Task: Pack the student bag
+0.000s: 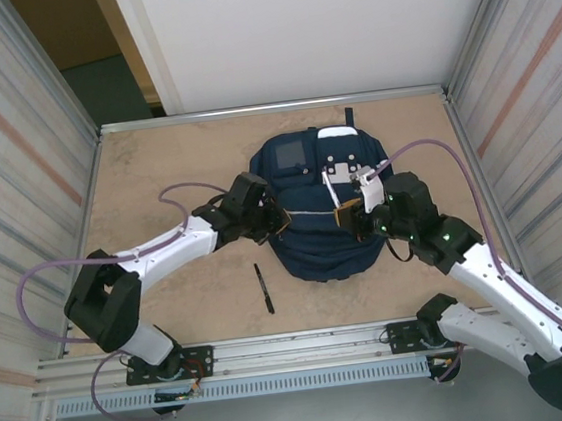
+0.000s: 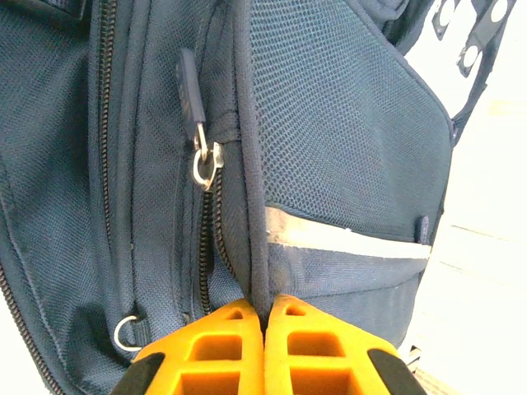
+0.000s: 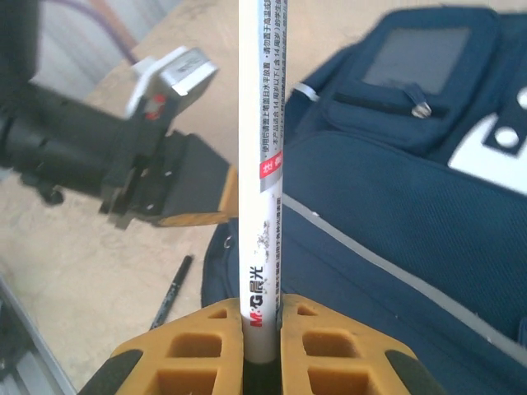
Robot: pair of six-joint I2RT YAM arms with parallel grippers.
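Top external view: a black pen (image 1: 265,288) is seen just off the near edge of the bag (image 1: 315,247), which lies flat on the table (image 1: 155,163) between the two arms. At the bag's left side, the left gripper (image 2: 265,306) is pressed together on a fabric seam beside the mesh pocket (image 2: 346,123). Over the bag's middle, a white pen (image 3: 262,123) is pinched by one end in the right gripper (image 3: 262,317). The seam is best lifted so that a pocket mouth is held agape, with the white pen fed in tip-first. Which pocket is meant cannot be told.
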